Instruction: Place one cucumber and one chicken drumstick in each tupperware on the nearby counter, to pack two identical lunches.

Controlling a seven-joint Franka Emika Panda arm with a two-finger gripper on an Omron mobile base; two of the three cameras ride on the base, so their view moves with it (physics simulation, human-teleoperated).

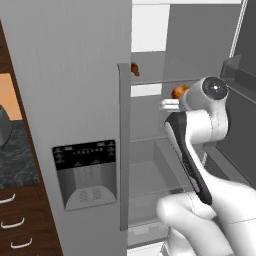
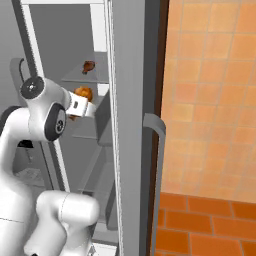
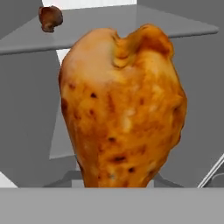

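Closest to the hand camera, a chicken drumstick (image 3: pixel 122 109) looms large and golden-brown, its thick end up and its narrow end dropping toward the bottom of the hand view where the fingertips would sit; the end effector (image 2: pixel 80 106) is narrowed and, judging by how the meat sits square against the lens, is clamped on it, though the finger pads themselves are hidden. From the left base view the same drumstick (image 1: pixel 179 91) pokes out just beyond the white wrist, inside the open fridge (image 1: pixel 150 150), above a glass shelf (image 1: pixel 150 137). Farther back, on a higher shelf (image 3: pixel 109 33), a second drumstick (image 3: pixel 50 18) lies small and dark, well apart from the held one. The main risk, as I judge it, is the grip: the piece is glossy, tapered and top-heavy, so a pinch low on the narrow end could let it pivot or slip as the arm pulls back. The retreat path is also tight, with the fridge door (image 1: pixel 75 100) close to the left and shelf edges nearby that could knock the meat loose.
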